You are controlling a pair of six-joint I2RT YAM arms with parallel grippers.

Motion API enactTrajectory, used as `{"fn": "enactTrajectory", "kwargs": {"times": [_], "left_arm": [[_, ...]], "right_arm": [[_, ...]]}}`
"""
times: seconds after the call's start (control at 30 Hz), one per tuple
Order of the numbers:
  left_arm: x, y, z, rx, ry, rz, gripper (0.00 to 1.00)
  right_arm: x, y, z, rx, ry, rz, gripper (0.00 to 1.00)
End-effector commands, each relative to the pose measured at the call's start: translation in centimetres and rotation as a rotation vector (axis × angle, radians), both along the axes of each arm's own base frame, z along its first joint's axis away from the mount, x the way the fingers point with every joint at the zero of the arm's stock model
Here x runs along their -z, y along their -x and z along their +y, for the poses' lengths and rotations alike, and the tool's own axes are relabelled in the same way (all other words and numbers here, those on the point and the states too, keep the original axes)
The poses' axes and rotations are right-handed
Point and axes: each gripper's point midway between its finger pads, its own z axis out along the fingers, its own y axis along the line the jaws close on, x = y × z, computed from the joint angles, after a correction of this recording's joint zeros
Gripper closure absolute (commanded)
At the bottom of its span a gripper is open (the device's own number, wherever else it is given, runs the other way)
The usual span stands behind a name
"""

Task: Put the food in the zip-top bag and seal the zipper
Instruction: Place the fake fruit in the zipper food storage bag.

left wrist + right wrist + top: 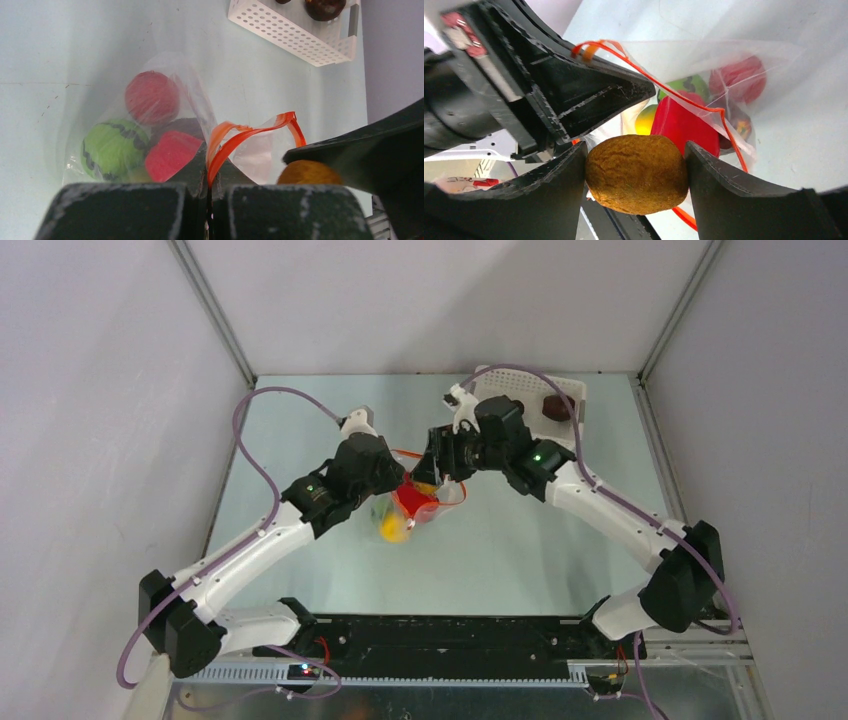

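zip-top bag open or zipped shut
Open. The zipper strips loop apart; left gripper pinches one edge, right gripper holds a brown fruit near the mouth.

No writing, label, brand, number or sign can be read in any view. The zip-top bag (165, 85), whose zipper (240, 132) is pinched in the left gripper (208, 197), and the brown food piece (636, 187) clamped in the right gripper (635, 165) show plain surfaces. A small red part (456, 22) up and left of the right gripper is too blurred to tell whether it bears print.
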Motion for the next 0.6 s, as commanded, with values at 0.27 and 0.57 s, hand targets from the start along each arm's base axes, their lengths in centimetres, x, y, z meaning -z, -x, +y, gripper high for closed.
{"fn": "enactTrajectory", "kwargs": {"times": [0.27, 0.57], "left_arm": [[-2.3, -0.2, -0.3, 0.009, 0.067, -0.069, 1.0], [-2.0, -0.1, -0.2, 0.011, 0.066, -0.061, 1.0]], "right_arm": [[2.3, 0.5, 1.8, 0.005, 0.051, 0.012, 0.27], [2.0, 1.7, 3.3, -0.078, 0.004, 0.029, 0.1]]}}
